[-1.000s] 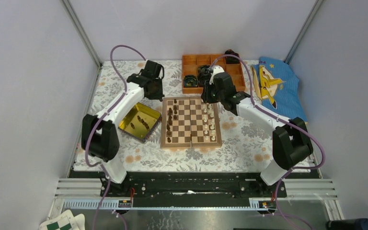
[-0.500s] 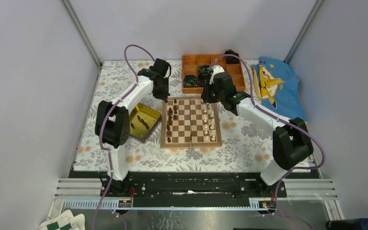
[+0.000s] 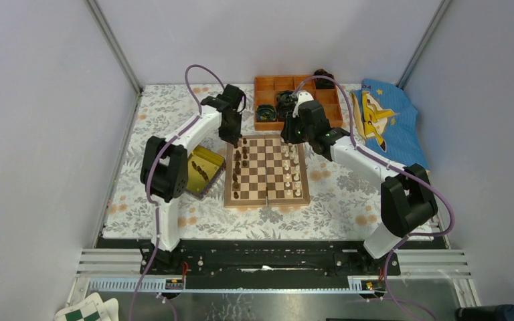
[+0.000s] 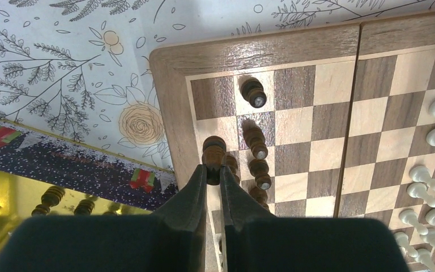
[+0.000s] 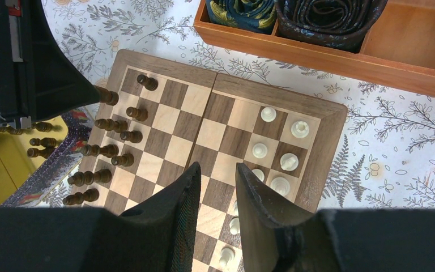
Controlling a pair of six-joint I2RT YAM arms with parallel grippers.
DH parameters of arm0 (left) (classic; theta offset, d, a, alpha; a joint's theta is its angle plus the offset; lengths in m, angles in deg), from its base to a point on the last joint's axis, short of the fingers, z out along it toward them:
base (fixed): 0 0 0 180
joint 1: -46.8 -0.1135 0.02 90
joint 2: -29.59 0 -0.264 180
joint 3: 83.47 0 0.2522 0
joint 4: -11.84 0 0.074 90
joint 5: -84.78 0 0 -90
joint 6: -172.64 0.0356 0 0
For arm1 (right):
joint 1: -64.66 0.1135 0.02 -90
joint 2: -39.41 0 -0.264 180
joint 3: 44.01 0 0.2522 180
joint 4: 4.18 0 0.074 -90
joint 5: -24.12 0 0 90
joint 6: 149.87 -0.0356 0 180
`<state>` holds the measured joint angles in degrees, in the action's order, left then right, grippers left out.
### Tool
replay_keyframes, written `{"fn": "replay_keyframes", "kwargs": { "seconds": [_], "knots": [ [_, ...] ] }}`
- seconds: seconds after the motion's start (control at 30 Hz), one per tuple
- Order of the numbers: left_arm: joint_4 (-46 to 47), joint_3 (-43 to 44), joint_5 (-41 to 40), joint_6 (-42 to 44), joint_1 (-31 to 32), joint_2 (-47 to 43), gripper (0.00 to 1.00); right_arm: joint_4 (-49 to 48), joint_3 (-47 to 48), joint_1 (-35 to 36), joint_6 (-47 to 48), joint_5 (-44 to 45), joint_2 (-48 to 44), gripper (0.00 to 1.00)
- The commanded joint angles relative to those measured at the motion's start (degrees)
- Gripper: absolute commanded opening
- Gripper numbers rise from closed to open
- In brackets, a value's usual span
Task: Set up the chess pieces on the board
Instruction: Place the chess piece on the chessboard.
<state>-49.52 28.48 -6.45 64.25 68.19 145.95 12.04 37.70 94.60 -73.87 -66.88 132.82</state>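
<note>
Left arm holds a dark piece (image 4: pixel 214 150) over the far-left corner of the board (image 4: pixel 173 113).
My left fingers (image 4: pixel 195 187) are clamped on it, roughly upright above the edge file, with the bare corner square just beyond. My right fingers (image 5: pixel 184 192) hang apart, empty, over the board's far edge.

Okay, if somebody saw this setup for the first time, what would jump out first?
The chessboard at the table's centre, dark pieces lined along its left side and pale pieces along its right. Then the left end effector pinching a dark chessman near the board's far left corner; a shiny gold tray lies left of the board.
</note>
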Motion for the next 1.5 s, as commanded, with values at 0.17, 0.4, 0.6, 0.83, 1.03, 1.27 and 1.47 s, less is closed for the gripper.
{"fn": "replay_keyframes", "kwargs": {
  "seconds": [0.17,0.4,0.6,0.83,1.03,1.27,1.47],
  "knots": [
    [-1.6,2.0,0.9,1.8,1.3,1.1,0.00,-1.9,0.6,-0.7,-0.2,0.5,-0.5,0.36],
    [-1.6,2.1,0.9,2.0,2.0,1.8,0.00,-1.9,0.4,-0.7,-0.2,0.4,-0.7,0.36],
    [-1.6,2.4,0.1,2.0,2.3,2.5,0.00,-1.8,0.4,-0.8,-0.2,0.3,-0.9,0.36],
    [-1.6,2.7,-1.4,1.9,2.3,3.1,0.00,-1.9,0.3,-0.8,-0.2,0.1,-0.8,0.36],
    [-1.6,2.7,-2.9,1.9,2.3,3.1,0.00,-1.9,0.3,-0.8,-0.2,-0.1,-0.6,0.36],
    [-1.6,2.9,-3.5,1.9,2.3,3.3,0.00,-1.9,0.3,-0.8,-0.2,-0.2,-0.5,0.36],
    [-1.5,2.7,-3.6,1.8,2.3,3.7,0.04,-1.9,0.3,-0.8,-0.2,-0.2,-0.4,0.36]
  ]
}}
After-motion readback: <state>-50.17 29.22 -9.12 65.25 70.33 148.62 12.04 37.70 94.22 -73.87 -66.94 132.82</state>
